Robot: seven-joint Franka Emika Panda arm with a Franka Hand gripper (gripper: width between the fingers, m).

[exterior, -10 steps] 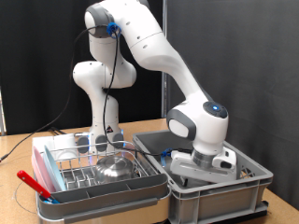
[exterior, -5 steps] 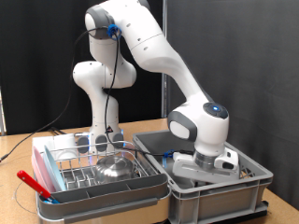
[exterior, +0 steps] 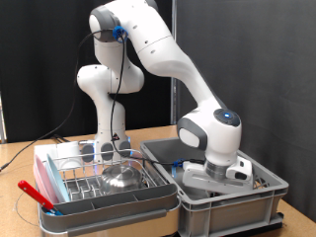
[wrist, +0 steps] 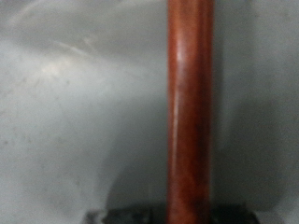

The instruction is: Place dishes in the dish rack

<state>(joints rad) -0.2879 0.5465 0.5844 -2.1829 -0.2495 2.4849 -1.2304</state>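
Observation:
The dish rack (exterior: 71,184), silver wire in a grey tray, sits at the exterior view's lower left. A shiny steel bowl (exterior: 123,177) lies in it, with white dishware (exterior: 107,149) standing behind. My gripper (exterior: 207,178) is lowered into the grey plastic crate (exterior: 237,205) on the exterior view's right, and its fingertips are hidden behind the crate wall. The wrist view is filled by a red-brown handle (wrist: 190,112), blurred and very close, lying over the crate's grey floor (wrist: 75,121). I cannot see from either view whether the fingers touch the handle.
A red-handled utensil (exterior: 35,194) rests across the rack tray's near corner. A pale round rim (exterior: 22,211) shows at the exterior view's lower left edge. The robot's white base (exterior: 107,114) stands behind the rack. A black curtain backs the wooden table (exterior: 20,158).

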